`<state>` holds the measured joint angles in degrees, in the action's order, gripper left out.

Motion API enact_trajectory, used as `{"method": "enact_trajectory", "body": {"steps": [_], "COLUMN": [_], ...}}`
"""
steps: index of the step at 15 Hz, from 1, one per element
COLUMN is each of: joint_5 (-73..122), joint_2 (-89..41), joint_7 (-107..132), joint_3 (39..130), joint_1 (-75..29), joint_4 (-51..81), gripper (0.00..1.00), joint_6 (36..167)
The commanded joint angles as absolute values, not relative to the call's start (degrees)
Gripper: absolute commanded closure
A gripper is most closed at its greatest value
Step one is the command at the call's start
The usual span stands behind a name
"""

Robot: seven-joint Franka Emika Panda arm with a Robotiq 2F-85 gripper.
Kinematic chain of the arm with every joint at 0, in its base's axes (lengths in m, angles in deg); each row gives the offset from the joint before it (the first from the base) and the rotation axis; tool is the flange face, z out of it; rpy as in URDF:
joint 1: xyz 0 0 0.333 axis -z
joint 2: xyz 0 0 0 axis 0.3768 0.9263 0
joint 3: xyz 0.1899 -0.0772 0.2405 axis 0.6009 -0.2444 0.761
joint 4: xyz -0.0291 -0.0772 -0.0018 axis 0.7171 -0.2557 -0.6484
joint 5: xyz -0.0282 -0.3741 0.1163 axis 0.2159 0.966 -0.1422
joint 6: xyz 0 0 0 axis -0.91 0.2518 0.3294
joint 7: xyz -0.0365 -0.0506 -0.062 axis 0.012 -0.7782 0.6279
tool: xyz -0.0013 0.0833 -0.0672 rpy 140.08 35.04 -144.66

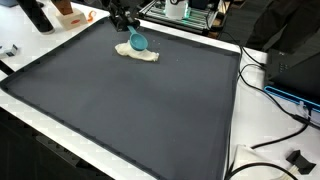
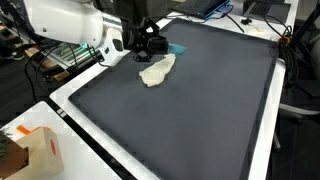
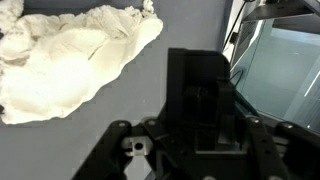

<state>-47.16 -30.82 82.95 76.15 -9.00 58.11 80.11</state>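
Mat [image 1: 120,110], dark grey, carries everything; white arm [image 2: 65,22] leans in over one edge, probably because both items sit there; cream cloth [image 1: 128,49] lies slack and crumpled near that edge, toward a corner; gripper [image 2: 150,44] hangs low just beside the cloth, and whether its fingers are apart or together I cannot tell, as the dark housing hides them; small teal object [image 1: 139,42] touches the cloth under the gripper; held or resting unclear.

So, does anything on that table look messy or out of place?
Only the cream cloth: it lies crumpled near the edge of the dark mat, not flat, close to the tool and a teal object. Nothing looks spilled or broken.
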Motion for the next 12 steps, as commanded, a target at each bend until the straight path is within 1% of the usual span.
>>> {"method": "enact_trajectory", "body": {"steps": [1,7,12], "joint_5": [-48.82,-48.28,-47.51], "joint_2": [-31.24,-32.76,-35.45], "joint_7": [82.95,81.91,79.74], "joint_3": [75.18,74.15,74.36], "joint_1": [-7.98,-7.49,-8.51], "joint_4": [58.78,59.95,62.57], "gripper": [0.73,0.73,0.73], "joint_6": [80.16,82.56,89.9]}}
